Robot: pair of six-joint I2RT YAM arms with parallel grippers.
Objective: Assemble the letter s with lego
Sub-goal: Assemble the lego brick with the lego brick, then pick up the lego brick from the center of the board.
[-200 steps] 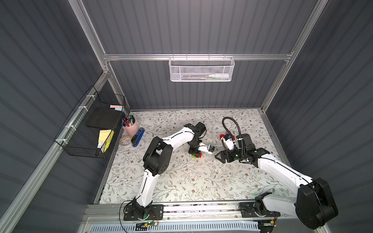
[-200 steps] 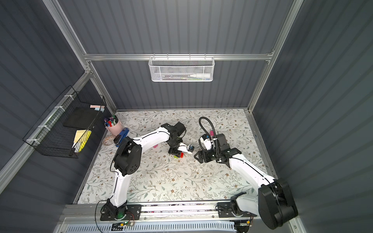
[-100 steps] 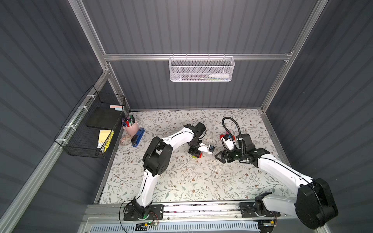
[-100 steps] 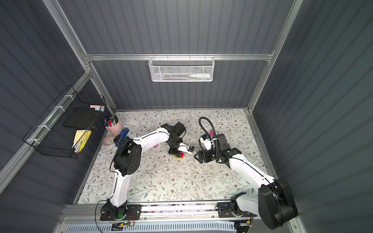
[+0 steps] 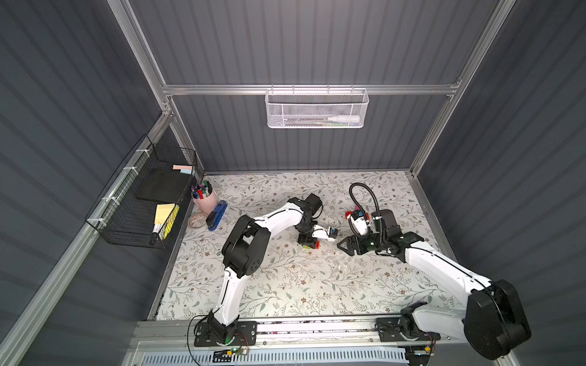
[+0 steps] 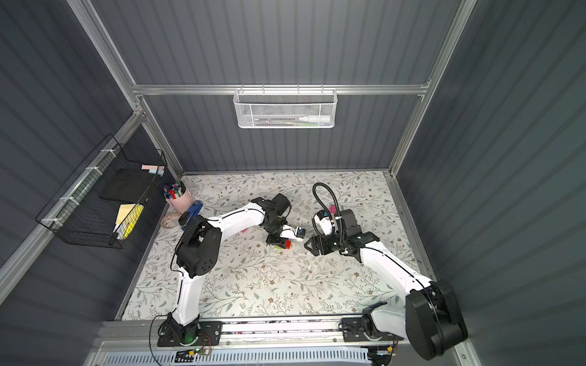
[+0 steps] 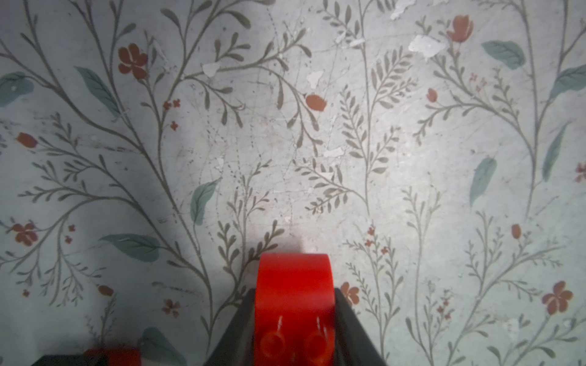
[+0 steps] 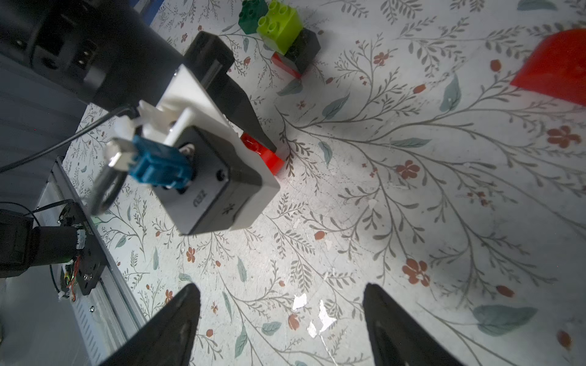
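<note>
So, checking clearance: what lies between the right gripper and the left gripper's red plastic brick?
Bare floral tabletop, black left wrist camera overhanging; right wrist view.

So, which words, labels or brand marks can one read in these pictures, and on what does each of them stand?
"ZED": on the black camera housing at the left arm's wrist, seen turned round in the right wrist view.
Print on the marker in the white wire basket: too small to read.
No other text is legible in any view.
</note>
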